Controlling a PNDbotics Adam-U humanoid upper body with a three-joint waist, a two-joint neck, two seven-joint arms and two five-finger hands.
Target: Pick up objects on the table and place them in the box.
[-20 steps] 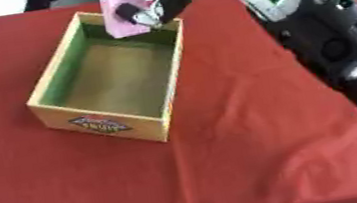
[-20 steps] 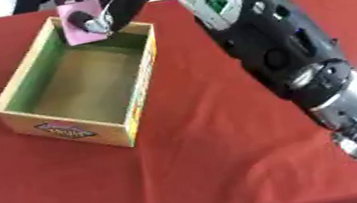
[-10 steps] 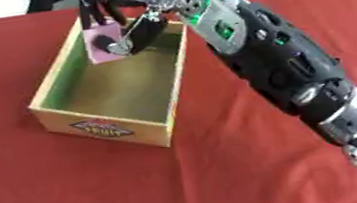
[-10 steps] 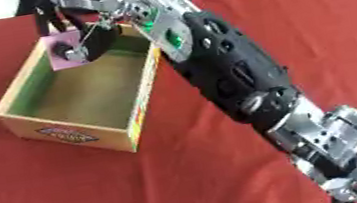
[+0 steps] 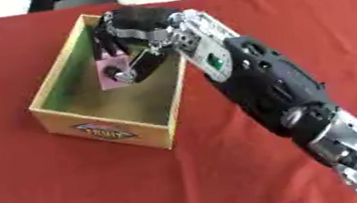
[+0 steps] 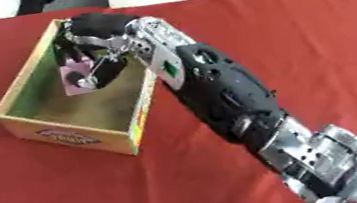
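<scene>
Red cloth covers the table [image 5: 71, 190]. Over the last second, the right hand [image 5: 132, 34] has carried a pink object [image 5: 112, 72], clamped in curled fingers, from above the far rim down inside the open box [image 5: 111, 130]; release likely comes next.

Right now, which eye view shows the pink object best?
Left eye view: the pink object, held by the right hand over the box, shows slightly more of its face. Right eye view shows nearly the same, fingers covering its top.
</scene>
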